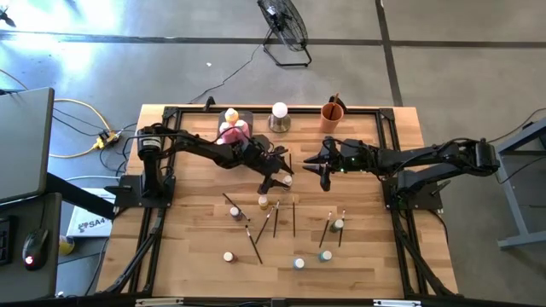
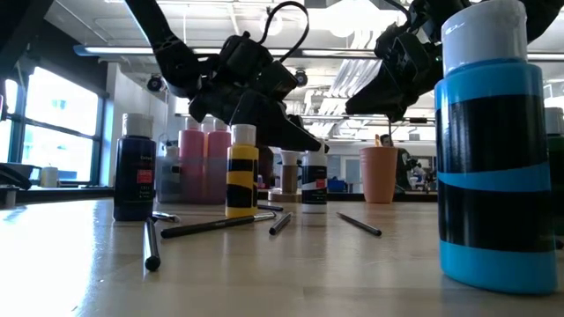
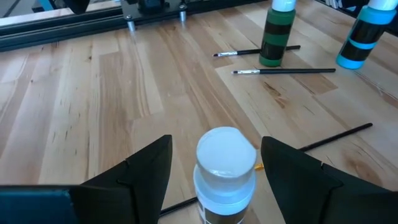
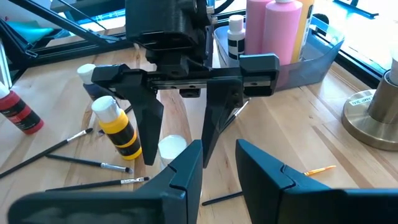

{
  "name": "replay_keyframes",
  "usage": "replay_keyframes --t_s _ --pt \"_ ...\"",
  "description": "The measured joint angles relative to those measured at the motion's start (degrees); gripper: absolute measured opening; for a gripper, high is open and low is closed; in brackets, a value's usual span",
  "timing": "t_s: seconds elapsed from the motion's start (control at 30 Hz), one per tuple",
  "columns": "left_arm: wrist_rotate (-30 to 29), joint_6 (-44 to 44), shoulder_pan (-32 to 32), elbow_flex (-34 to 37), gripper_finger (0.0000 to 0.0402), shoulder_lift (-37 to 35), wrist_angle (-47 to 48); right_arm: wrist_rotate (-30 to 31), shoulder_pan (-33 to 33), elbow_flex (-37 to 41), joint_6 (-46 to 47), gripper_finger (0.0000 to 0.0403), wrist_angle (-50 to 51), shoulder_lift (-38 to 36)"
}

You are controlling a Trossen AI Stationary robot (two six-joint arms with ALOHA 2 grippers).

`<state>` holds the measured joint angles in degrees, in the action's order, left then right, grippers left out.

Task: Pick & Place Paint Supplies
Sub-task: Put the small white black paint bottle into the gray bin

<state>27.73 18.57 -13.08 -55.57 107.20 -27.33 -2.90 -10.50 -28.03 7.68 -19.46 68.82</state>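
Observation:
My left gripper (image 3: 216,144) is open and points mostly sideways, slanting a little down, at a small white-capped bottle (image 3: 225,169) that stands upright on the table. Its two fingers stand on either side of the cap, with a gap on each side. The right wrist view shows the same from the front: left gripper (image 4: 176,158), bottle (image 4: 172,149). My right gripper (image 4: 219,149) is open and hovers near the table's middle (image 1: 317,162), just right of the left one (image 1: 280,177). More small bottles and thin dark paintbrushes (image 1: 275,220) lie scattered on the near half of the table.
A grey tray (image 1: 247,117) with pink bottles (image 4: 280,34) sits at the far edge, beside a white ball on a metal base (image 1: 279,116) and an orange cup (image 1: 333,114). A yellow-banded bottle (image 4: 118,127) stands close to the left gripper. Green (image 3: 277,34) and blue (image 3: 362,37) bottles stand farther off.

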Motion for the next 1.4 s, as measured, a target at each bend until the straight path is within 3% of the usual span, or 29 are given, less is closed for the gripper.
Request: replay_keyframes --t_s 1.4 --pt "0.0 -0.9 0.0 0.0 0.0241 0.0 -0.4 0.0 0.0 0.0 0.0 0.0091 0.0 0.0"
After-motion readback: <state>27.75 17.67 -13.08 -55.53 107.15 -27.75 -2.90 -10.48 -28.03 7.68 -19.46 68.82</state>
